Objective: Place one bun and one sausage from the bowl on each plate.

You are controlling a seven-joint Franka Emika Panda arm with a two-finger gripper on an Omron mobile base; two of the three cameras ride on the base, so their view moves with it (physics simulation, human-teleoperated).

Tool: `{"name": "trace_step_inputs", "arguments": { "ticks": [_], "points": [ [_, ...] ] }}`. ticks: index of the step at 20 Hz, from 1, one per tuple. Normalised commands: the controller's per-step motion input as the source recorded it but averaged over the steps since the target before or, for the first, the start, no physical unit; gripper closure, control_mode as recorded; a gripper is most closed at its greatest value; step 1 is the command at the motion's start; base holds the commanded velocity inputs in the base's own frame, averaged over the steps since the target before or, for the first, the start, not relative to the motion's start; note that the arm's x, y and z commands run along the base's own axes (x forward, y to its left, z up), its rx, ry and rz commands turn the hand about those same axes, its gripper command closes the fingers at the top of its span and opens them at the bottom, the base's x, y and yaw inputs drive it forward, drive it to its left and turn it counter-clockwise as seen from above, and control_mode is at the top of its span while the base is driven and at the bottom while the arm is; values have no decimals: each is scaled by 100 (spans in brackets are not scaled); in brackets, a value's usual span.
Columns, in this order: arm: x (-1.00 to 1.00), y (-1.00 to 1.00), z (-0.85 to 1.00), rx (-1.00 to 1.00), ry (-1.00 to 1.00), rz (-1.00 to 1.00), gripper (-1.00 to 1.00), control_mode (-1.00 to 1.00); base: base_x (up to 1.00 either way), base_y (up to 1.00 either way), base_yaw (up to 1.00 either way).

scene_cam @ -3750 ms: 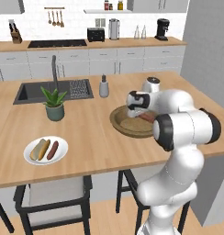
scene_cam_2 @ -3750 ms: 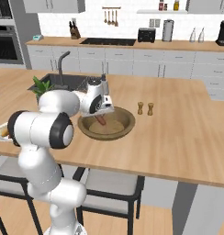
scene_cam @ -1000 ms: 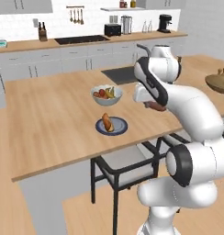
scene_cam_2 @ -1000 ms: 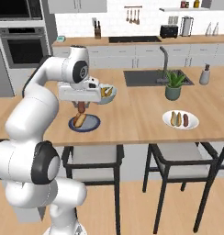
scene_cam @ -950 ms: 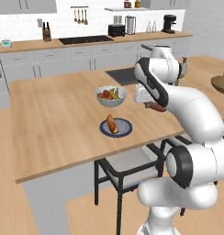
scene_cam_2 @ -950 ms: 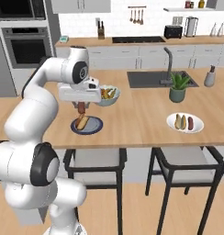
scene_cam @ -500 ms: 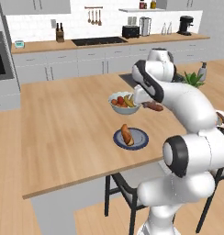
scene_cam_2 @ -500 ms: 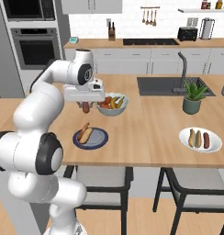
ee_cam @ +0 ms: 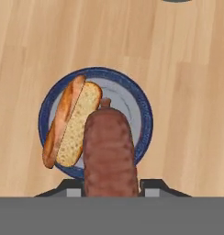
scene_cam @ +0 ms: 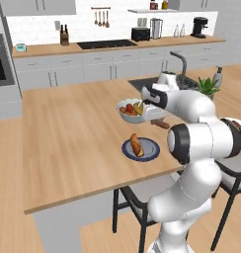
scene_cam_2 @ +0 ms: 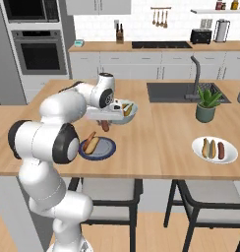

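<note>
Sausage [ee_cam: 109,151] is clamped between my jaws, which are nearly closed around it, and it hangs from my gripper [ee_cam: 110,186] above the blue plate [ee_cam: 141,114] on the wooden counter [scene_cam: 68,143]. A bun [ee_cam: 70,121] already lies on the left half of that plate, so the free space is narrow. If I let go from this height, the sausage, being round, could bounce or roll off the rim onto the counter. If I come down too far to the left, I may press on the bun and push it off the plate.

From the right base view I seem to be a little behind the plate [scene_cam_2: 105,147], though the angle makes that hard to judge; a release there would miss. The fruit bowl [scene_cam_2: 126,112] sits just beside my hand, and a careless swing could knock it. The white plate [scene_cam_2: 215,150] farther right already carries its food.
</note>
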Motion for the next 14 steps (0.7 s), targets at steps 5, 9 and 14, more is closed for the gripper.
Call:
{"name": "trace_step_inputs", "arguments": {
  "ticks": [5,9,14],
  "points": [
    [41,0,-97,3,-12,0,100,-100,0,0,0],
    [-3,8,-81,3,-19,-1,100,-100,0,0,0],
    [-9,19,-26,0,-4,-11,100,-100,0,0,0]
  ]
}}
